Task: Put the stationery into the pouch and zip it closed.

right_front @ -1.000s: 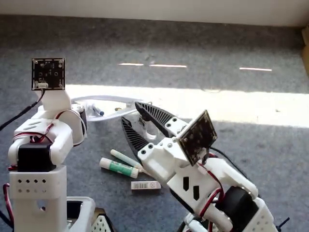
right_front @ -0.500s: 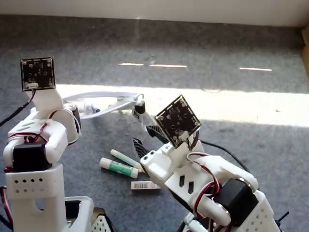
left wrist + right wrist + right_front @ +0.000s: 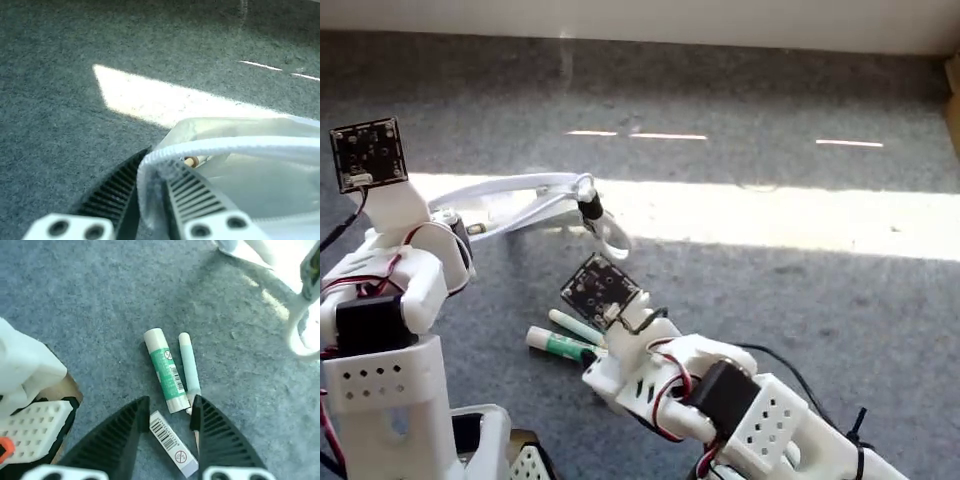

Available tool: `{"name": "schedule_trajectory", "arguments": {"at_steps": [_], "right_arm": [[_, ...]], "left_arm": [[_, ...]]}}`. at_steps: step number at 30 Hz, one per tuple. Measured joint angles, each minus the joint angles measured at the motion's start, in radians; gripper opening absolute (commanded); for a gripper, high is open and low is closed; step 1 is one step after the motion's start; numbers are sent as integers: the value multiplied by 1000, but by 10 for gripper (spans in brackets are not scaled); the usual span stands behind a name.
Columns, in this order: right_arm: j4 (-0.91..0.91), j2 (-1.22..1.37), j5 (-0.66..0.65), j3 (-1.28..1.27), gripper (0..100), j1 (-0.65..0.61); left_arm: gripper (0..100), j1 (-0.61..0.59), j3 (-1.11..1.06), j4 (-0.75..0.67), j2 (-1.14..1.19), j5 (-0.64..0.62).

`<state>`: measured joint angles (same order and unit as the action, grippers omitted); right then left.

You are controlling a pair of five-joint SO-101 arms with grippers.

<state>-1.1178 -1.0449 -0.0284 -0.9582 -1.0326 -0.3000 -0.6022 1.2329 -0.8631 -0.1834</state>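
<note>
"Where is the pouch?"

"The clear pouch point(image 3: 510, 205) lies toward ten o'clock on the grey counter point(image 3: 800, 320) in the high view, partly in a sunlit strip. Its dark zip pull point(image 3: 589, 208) is at the end toward three o'clock. The left claw point(image 3: 157, 162) is pinched tight on the pouch's point(image 3: 250, 170) white zipper edge, and the mouth gapes."

"And the other claw?"

"The right claw point(image 3: 170, 401) is spread partway and grips nothing. It hangs just over the stationery: a green-and-white glue stick point(image 3: 164, 367), a pale green pen point(image 3: 187, 365) just beside it, and a white barcoded block point(image 3: 170, 442) between the two fingers."

"Is any of that in the pouch?"

"No. The glue stick point(image 3: 560, 345) and pen point(image 3: 578, 326) lie on the counter, between five and six o'clock from the pouch and well apart from it."
</note>
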Motion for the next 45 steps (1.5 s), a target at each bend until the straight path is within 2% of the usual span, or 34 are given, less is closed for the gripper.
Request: {"name": "schedule_trajectory", "arguments": {"at_steps": [10, 14, 23, 37, 45], "right_arm": [[40, 370, -29, -5, 140, -110], [83, 456, -29, -5, 141, -117], [127, 560, -115, -5, 141, -117], [245, 671, -123, 0, 141, -117], [247, 729, -129, -3, 139, -91]], "left_arm": [[7, 0, 0, 0, 0, 0], [7, 0, 0, 0, 0, 0], [7, 0, 0, 0, 0, 0], [7, 0, 0, 0, 0, 0], [7, 0, 0, 0, 0, 0]]}}
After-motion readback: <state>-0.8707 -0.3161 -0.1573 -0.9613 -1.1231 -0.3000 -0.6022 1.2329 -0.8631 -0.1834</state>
